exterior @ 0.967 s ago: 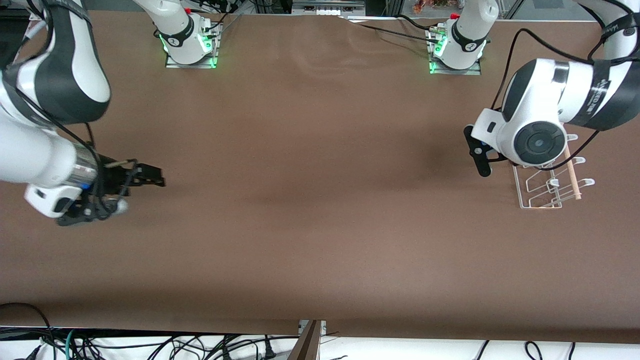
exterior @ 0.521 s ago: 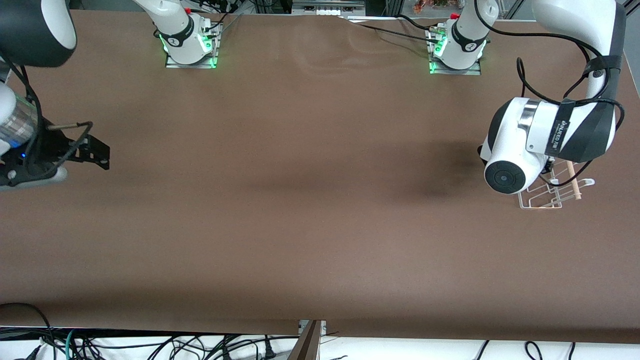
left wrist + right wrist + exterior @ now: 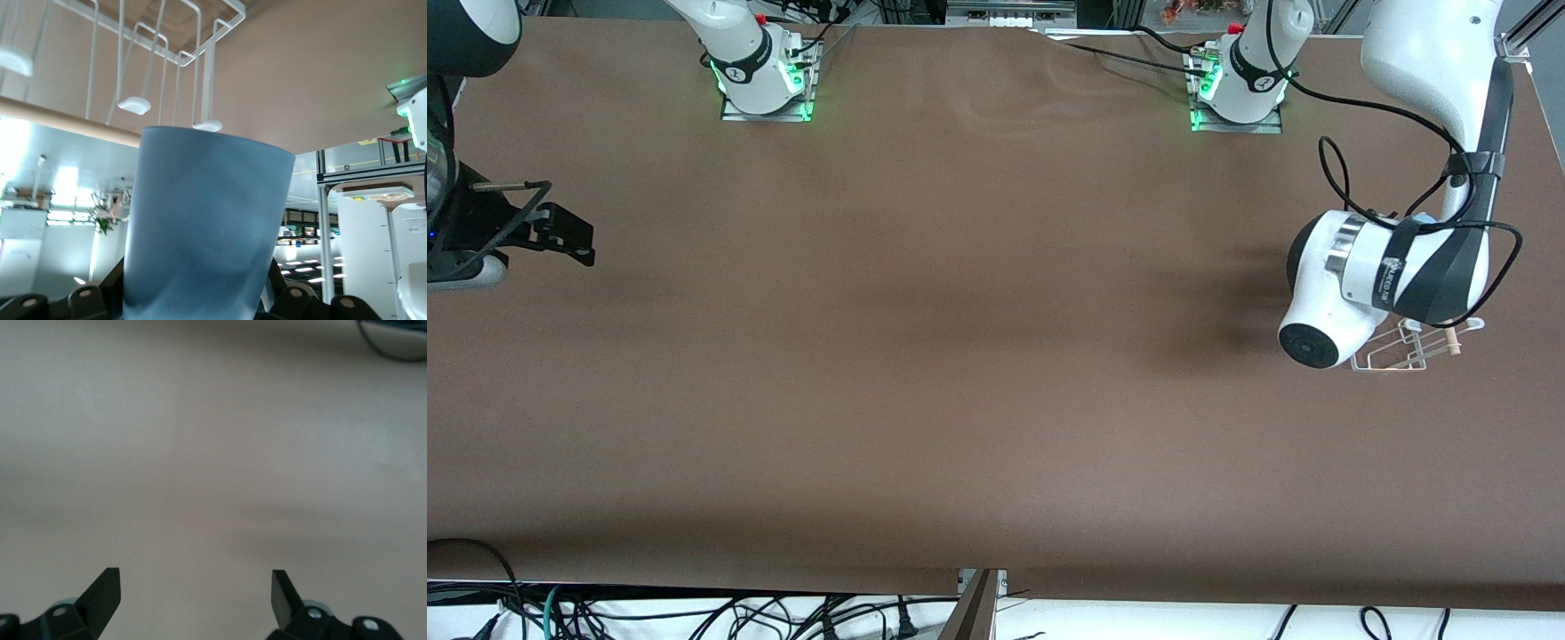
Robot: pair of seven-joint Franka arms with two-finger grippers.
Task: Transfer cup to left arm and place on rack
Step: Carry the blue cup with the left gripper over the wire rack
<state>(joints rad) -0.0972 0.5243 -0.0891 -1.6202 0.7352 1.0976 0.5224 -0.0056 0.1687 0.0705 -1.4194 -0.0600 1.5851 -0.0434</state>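
blue cup (image 3: 207,227) in left hand (image 3: 200,300) points lengthwise toward rack (image 3: 160,73).

rack (image 3: 1400,354): mostly hidden under left arm (image 3: 1387,276) | cup (image 3: 207,227): base cut off

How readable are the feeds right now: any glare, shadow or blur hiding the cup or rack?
Front view: even light, soft shadows on the table; the left arm covers most of the rack. Left wrist view: the cup sits large in the lower centre, slightly soft, with bright glare from the room around it; the rack prongs stay legible. Right wrist view: washed-out, featureless table past the right gripper, jaws open.
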